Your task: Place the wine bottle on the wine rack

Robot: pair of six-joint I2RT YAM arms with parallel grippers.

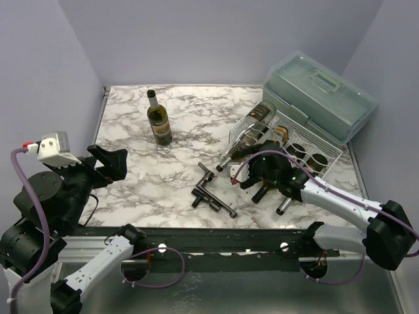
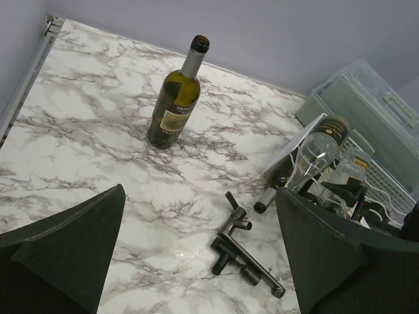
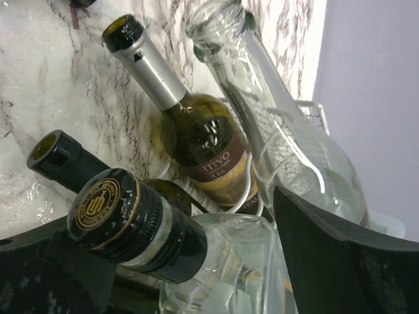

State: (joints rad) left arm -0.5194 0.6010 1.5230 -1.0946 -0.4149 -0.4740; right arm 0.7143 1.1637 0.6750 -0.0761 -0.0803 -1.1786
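Right claw [image 3: 173, 226] straddles black-capped clear bottle [image 3: 222, 261], grip unclear; left claw [image 2: 198, 193] wide; green bottle [image 3: 209, 147] labelled "ITIVO".

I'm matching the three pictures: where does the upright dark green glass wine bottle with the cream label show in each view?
Top external: the upright dark green glass wine bottle stands on the white marble table, upper left of centre.
Left wrist: upper middle, slightly left.
Right wrist: not recognisable; racked bottles fill it.
Shared landmark: the silver wire rack, right of the bottle, close up at the right wrist.
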